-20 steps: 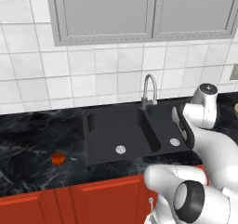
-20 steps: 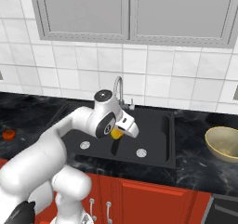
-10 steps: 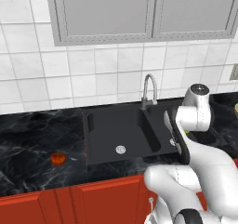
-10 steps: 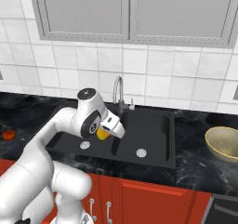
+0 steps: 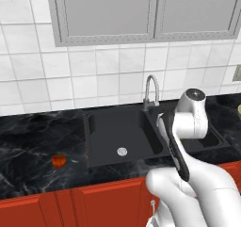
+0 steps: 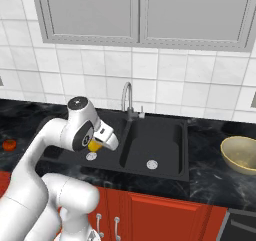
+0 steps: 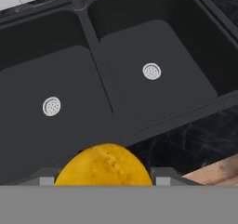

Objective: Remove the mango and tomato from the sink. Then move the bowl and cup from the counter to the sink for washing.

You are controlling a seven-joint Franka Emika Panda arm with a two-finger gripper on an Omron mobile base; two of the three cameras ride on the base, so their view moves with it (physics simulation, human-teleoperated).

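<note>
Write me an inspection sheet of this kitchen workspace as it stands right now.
Surface: black marble counter over red cabinets.
Sink: both basins hold nothing but their drains.
Mango: gripped in the claw, above the left basin.
Tomato: on the counter left of the sink.
Bowl: on the counter right of the sink, upright.
Cup: nothing seen.
Clutter: nothing seen.
Claw: closed on the mango.
Cables: nothing seen.
Surroundings: white tiled wall, grey upper cabinets, silver faucet behind the sink.

Glossy white arm (image 5: 193,183), dark joints
</note>
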